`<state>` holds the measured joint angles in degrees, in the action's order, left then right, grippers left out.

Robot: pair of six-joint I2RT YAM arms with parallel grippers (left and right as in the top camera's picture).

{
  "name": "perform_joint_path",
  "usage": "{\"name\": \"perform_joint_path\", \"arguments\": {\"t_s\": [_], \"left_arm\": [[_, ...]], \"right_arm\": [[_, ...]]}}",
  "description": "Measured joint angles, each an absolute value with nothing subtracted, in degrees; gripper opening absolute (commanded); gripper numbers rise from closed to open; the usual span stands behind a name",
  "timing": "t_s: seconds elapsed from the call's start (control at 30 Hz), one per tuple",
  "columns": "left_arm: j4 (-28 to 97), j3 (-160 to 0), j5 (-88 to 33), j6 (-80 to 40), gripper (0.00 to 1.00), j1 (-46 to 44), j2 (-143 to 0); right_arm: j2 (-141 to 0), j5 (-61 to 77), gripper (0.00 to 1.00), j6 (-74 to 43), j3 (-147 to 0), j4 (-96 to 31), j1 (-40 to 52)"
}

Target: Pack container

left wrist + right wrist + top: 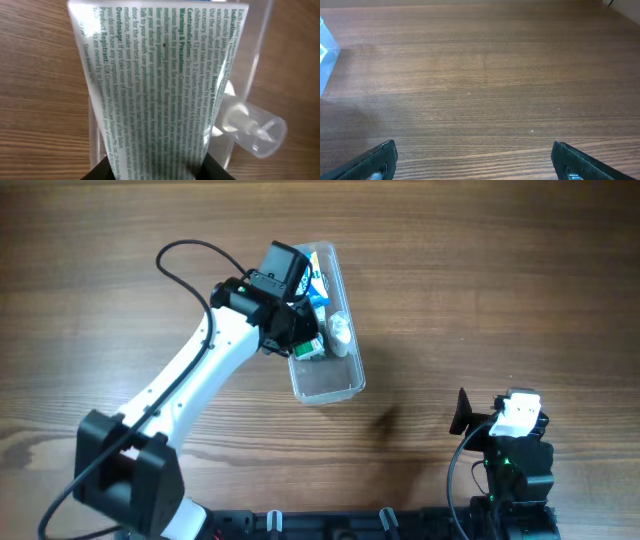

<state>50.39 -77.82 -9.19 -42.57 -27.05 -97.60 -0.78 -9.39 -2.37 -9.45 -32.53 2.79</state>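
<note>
Over the middle of the container (330, 380), the left gripper (300, 340) had its fingers closed on the lower end of a white pack with green print (155, 75), so the opening was only as wide as the pack. The pack hung inside or just above the tub; the pictures did not settle whether it touched the floor.

The main risk was crowding. A small clear bottle (250, 127) lay in the container just beside the pack, and a blue-and-white item (318, 285) filled the far end. If the pack were let go at a tilt, it could lean on the bottle or ride up on the container's rim instead of lying flat. Pushing down could also shove the light tub across the table (485, 75).

Well apart from the container, the right gripper (472, 160) stood wide open, holding nothing.
</note>
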Motion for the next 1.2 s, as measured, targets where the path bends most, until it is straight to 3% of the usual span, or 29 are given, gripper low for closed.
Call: {"name": "perform_joint_path", "arguments": {"t_s": [0.13,0.27,0.87,1.2], "left_arm": [[50.4,-77.7,-10.9,-42.6,0.36,-27.0,-101.1],[50.4,-77.6,-12.7,-42.5,0.44,-27.0,-103.5],[49.2,-77.6,-15.0,-42.5,0.95,-27.2,-104.0],[40.6,-77.3,-13.2,-42.6,1.0,-22.9,-95.8]], "right_arm": [[-0.8,-9.4,1.0,-2.4,-9.5,-32.5,2.8],[-0.8,-9.4,1.0,-2.4,-9.5,-32.5,2.8],[-0.8,-9.4,1.0,-2.4,-9.5,-32.5,2.8],[-0.8,-9.4,1.0,-2.4,-9.5,-32.5,2.8]]}}
